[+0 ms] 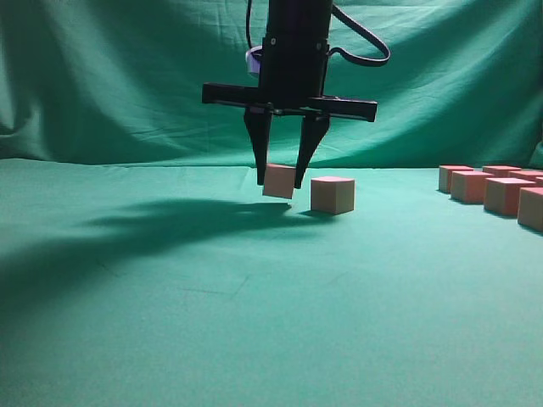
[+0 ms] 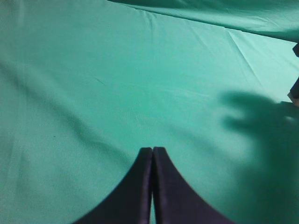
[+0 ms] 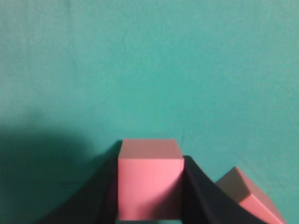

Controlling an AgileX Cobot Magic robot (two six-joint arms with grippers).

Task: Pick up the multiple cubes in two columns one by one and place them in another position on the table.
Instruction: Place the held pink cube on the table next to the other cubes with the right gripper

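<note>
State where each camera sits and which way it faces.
Exterior: low at table height, facing the backdrop; shows the right end effector gripping a cube above the table.
Left wrist: looks down at bare cloth past the shut left end effector.
Right wrist: looks down its fingers.
Shared: exterior and right wrist both show the held cube and its neighbour.

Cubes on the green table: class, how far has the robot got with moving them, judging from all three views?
Done: one placed cube sits alone mid-table. In hand: the right gripper clamps a second cube just left of it, slightly above the table. Left: at least five cubes in the group at right. The left gripper is shut and empty.
</note>
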